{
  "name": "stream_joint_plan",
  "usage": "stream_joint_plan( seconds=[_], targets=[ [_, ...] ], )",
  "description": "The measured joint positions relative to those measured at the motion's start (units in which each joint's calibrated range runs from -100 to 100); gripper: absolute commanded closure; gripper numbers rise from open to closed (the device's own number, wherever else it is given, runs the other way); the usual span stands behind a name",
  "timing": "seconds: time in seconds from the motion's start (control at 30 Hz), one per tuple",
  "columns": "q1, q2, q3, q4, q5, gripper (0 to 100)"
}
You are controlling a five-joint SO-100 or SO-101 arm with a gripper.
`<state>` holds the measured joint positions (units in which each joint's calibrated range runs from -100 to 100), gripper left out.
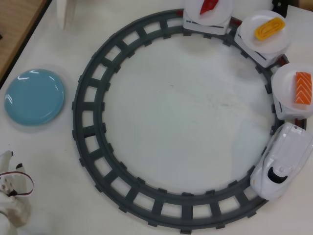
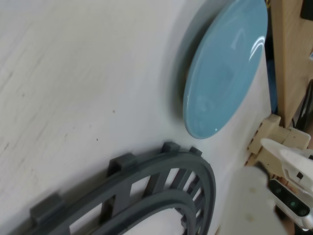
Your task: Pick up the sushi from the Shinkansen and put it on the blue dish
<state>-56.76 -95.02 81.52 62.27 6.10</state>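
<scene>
Overhead: sushi [image 1: 303, 88] on plate [image 1: 293, 88], right edge, behind Shinkansen [image 1: 282, 167] at lower right on track [image 1: 93, 122]. Dish [image 1: 34, 96] at left, empty. Arm [image 1: 12, 196] bottom left; gripper state can't tell.

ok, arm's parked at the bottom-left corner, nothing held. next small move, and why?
Probably swing the arm toward the salmon sushi on the plate car behind the Shinkansen, at the overhead view's right edge. The blue dish is empty, and the wrist view shows only dish and track, so the arm faces away from the train.
</scene>
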Motion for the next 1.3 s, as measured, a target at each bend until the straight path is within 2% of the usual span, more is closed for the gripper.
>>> stream_joint_plan(
  seconds=[0.3,1.3],
  targets=[
    [4.74,-0.17,2.29,0.08,0.00,86],
    [4.66,0.00,2.29,0.08,0.00,86]
  ],
)
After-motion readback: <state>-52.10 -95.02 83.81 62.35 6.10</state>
